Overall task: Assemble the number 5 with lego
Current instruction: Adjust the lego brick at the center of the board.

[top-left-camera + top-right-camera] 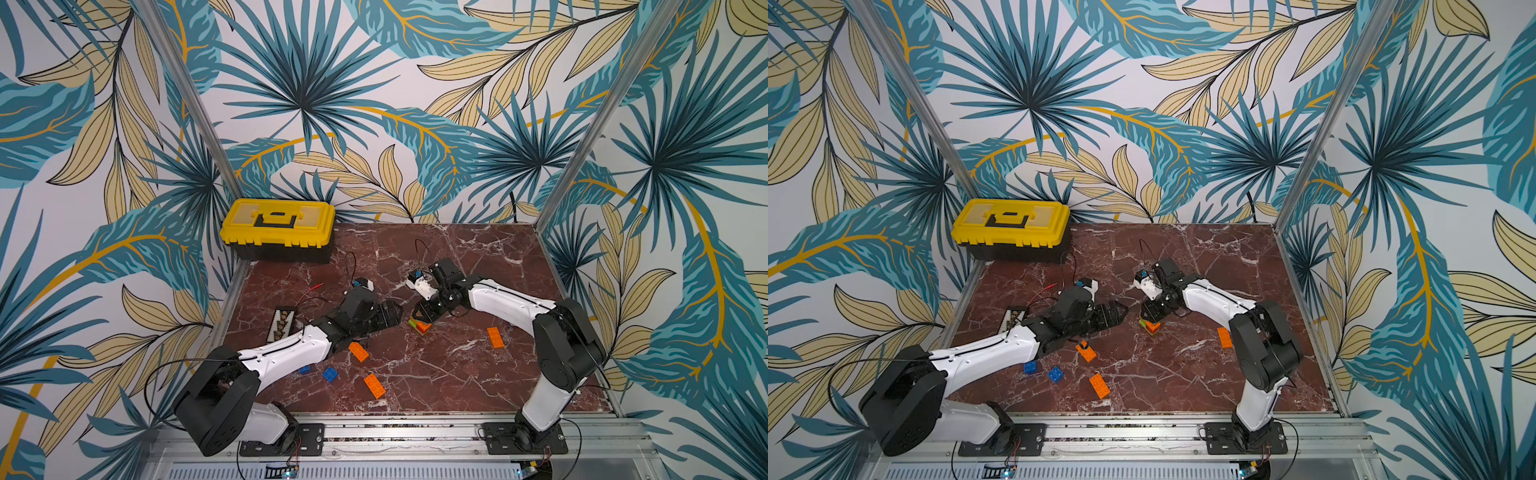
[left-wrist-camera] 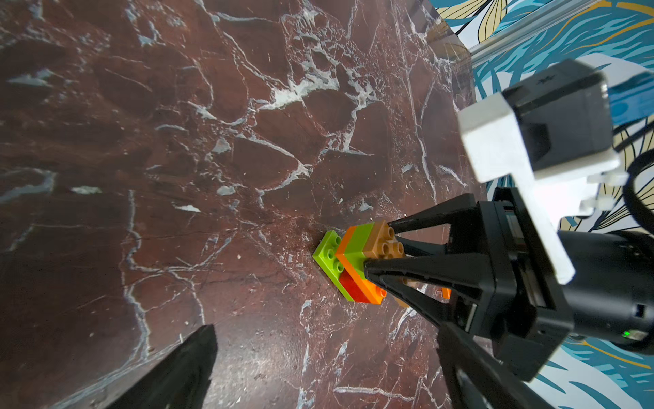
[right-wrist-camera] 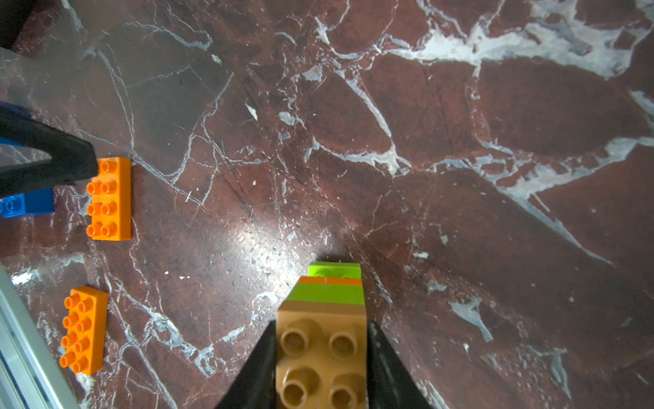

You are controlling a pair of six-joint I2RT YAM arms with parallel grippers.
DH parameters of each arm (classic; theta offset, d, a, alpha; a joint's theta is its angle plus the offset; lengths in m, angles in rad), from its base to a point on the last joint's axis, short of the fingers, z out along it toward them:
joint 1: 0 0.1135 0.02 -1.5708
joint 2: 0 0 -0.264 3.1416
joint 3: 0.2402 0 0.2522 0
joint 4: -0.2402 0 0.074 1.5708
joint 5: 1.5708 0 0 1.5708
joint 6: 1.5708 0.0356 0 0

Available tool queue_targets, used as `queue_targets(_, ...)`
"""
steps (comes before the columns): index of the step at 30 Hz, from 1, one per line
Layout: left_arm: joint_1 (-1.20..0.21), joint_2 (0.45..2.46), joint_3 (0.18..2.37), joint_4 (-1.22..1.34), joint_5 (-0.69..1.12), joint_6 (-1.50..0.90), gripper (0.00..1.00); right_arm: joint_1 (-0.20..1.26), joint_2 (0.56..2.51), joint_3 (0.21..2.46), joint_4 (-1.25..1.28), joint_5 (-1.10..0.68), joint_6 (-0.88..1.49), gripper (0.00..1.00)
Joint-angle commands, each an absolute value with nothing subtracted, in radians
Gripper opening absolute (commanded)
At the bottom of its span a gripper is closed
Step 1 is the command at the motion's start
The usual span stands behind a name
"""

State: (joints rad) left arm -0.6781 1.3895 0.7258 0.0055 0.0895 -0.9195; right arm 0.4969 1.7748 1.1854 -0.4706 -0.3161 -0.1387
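Note:
A joined lego cluster point(image 2: 348, 263) of lime green, orange, red and tan bricks stands near the table's middle point(image 1: 420, 327) point(image 1: 1152, 327). My right gripper point(image 3: 322, 324) is shut on the tan brick point(image 3: 320, 354) at the cluster's end, one black finger pressed on each side point(image 2: 424, 272). The cluster's green end appears to touch the marble. My left gripper point(image 2: 325, 371) hangs wide open just left of the cluster point(image 1: 390, 311), holding nothing. Loose lego lies in front: three orange oblong bricks point(image 1: 358, 351) point(image 1: 374, 385) point(image 1: 495, 336) and two blue square ones point(image 1: 330, 374) point(image 1: 304, 369).
A yellow toolbox point(image 1: 277, 226) point(image 1: 1011, 226) stands at the table's back left corner. A black strip with yellow marks point(image 1: 282, 324) lies by the left edge, with red wire beside it. Aluminium posts and a rail frame the brown marble table point(image 1: 478, 374).

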Motion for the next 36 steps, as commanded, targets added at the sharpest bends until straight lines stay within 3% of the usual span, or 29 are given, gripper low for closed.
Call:
queue_targets(1, -0.679, 1.366, 0.73, -0.016, 0.076, -0.904, 1.0, 0.493, 1.798, 1.203, -0.505, -0.365, -0.13, 0.4)
queue_targets(21, -0.666, 1.321, 0.696, -0.021, 0.06, -0.905, 1.0, 0.492, 1.92, 1.299, -0.487, -0.519, -0.108, 0.39)
queue_targets(36, -0.659, 1.216, 0.621, -0.039, -0.006, -0.943, 1.0, 0.487, 2.12, 1.549, -0.618, -0.689, -0.159, 0.39)
